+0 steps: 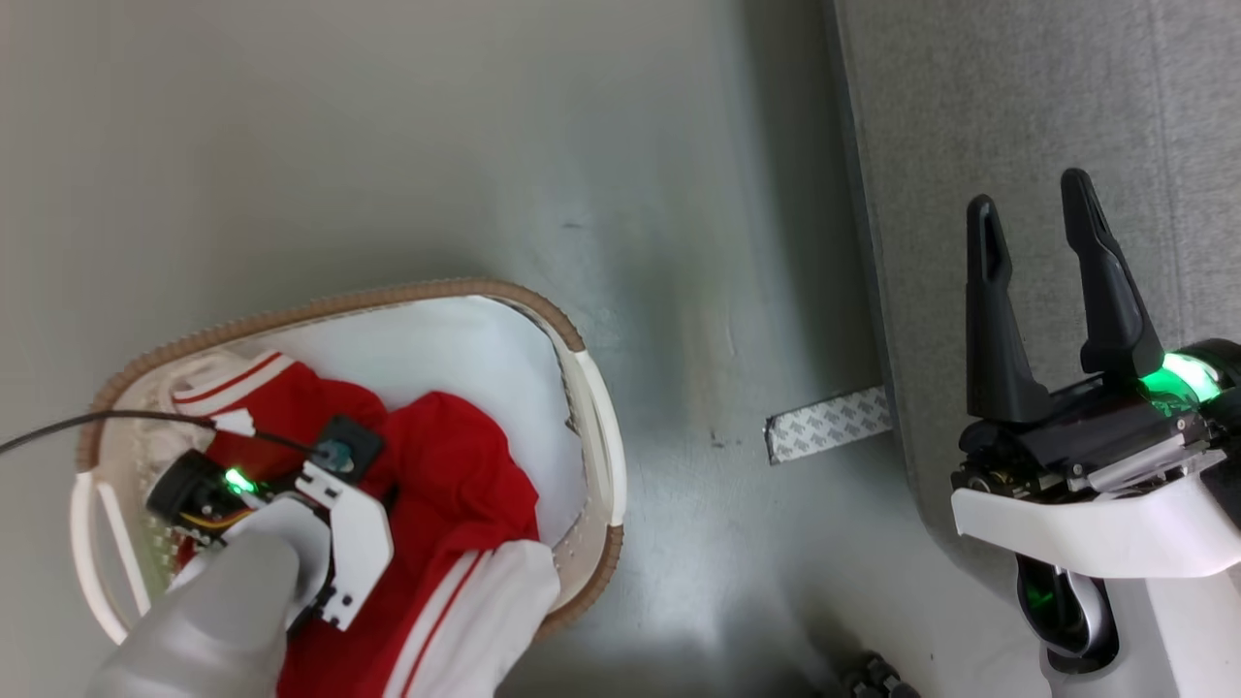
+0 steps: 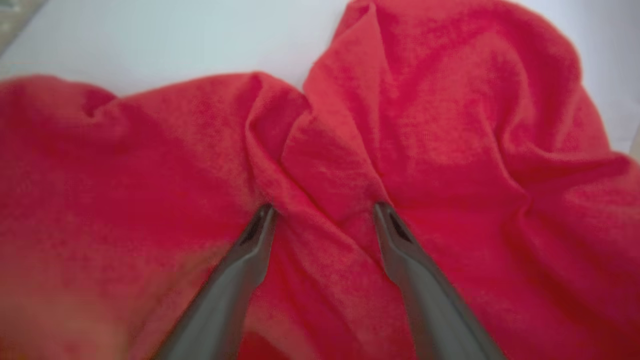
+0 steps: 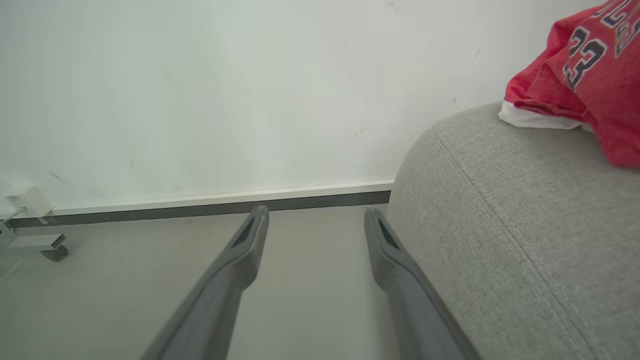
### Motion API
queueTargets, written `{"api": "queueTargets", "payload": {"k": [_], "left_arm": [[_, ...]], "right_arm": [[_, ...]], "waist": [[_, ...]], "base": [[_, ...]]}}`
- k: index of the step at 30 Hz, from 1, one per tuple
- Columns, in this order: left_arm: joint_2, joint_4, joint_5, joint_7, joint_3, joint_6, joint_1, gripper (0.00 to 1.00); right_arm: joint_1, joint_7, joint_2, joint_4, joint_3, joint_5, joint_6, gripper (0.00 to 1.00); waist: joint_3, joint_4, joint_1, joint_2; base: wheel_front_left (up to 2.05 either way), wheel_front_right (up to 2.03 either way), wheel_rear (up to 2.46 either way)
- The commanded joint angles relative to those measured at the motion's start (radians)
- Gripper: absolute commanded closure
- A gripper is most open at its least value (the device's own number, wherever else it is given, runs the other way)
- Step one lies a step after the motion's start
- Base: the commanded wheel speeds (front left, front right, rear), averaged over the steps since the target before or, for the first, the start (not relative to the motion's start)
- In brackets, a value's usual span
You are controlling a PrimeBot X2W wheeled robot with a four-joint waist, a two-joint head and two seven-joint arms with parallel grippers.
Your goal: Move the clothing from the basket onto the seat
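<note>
Clothing, soft red sports garments with white trim and stripes (image 1: 456,485), lies bunched in the basket on my left, and one more red garment with a printed number (image 3: 590,75) already rests on the seat. The large grey woven-fabric upholstered seat (image 1: 1047,145) fills my right side; its rounded, padded edge stands just beside the smooth, glossy grey floor (image 1: 485,145). A plain white wall (image 3: 200,75) rises behind, with a pale skirting strip (image 3: 200,202) at its foot. The white perforated plastic laundry basket with a brown band on its rim (image 1: 388,296) sits on the floor, well apart from the seat, I judge so that one arm can carry each piece across. My left gripper (image 2: 325,207) is down in the basket, jaws spread, fingertips pressed into the red cloth with a raised fold between them, placed to pinch but not yet closed. My right gripper (image 1: 1028,194) hangs spread and empty beside the seat edge, I judge out of the way. A short patterned strip of tape (image 1: 829,424) lies on the floor at the seat's base.
</note>
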Motion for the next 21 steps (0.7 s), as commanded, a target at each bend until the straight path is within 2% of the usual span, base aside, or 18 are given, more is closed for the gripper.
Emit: {"api": "queueTargets", "payload": {"k": [1, 7, 12, 13, 14, 15, 21], "left_arm": [[0.003, 0.012, -0.016, 0.012, -0.012, 0.002, -0.013, 0.0], [0.011, 0.047, -0.078, 0.083, -0.065, 0.002, -0.033, 0.0], [0.02, 0.045, -0.127, 0.097, -0.107, 0.002, -0.039, 0.02], [0.021, 0.041, -0.131, 0.088, -0.113, 0.002, -0.04, 0.56], [0.021, 0.037, -0.137, 0.077, -0.118, 0.002, -0.04, 0.87], [0.02, 0.034, -0.144, 0.069, -0.122, 0.002, -0.039, 1.0], [-0.004, 0.033, -0.18, 0.0, -0.135, 0.002, -0.011, 1.0]], "right_arm": [[-0.018, 0.0, 0.003, 0.0, 0.003, 0.008, -0.002, 0.0], [-0.033, 0.0, 0.003, 0.007, 0.016, 0.022, -0.002, 0.0], [-0.028, 0.0, 0.003, 0.011, 0.012, 0.025, -0.002, 0.0], [-0.027, 0.0, 0.003, 0.015, 0.011, 0.025, -0.002, 0.0], [-0.027, 0.0, 0.003, 0.018, 0.01, 0.027, -0.002, 0.0], [-0.028, 0.0, 0.003, 0.02, 0.009, 0.026, -0.002, 0.0], [-0.035, 0.0, 0.003, 0.046, 0.02, 0.0, -0.002, 0.0]], "waist": [[0.02, -0.009, -0.0002, 0.0], [0.04, -0.027, -0.0002, 0.0], [0.035, -0.033, -0.0002, 0.0], [0.029, -0.032, -0.0002, 0.0], [0.022, -0.03, -0.0002, 0.0], [0.012, -0.028, -0.0002, 0.0], [-0.083, -0.017, -0.0002, 0.0]], "base": [[0.0, 0.0, 0.0], [0.0, 0.0, 0.0], [0.0, 0.0, 0.0], [0.0, 0.0, 0.0], [0.0, 0.0, 0.0], [0.0, 0.0, 0.0], [0.0, 0.0, 0.0]]}}
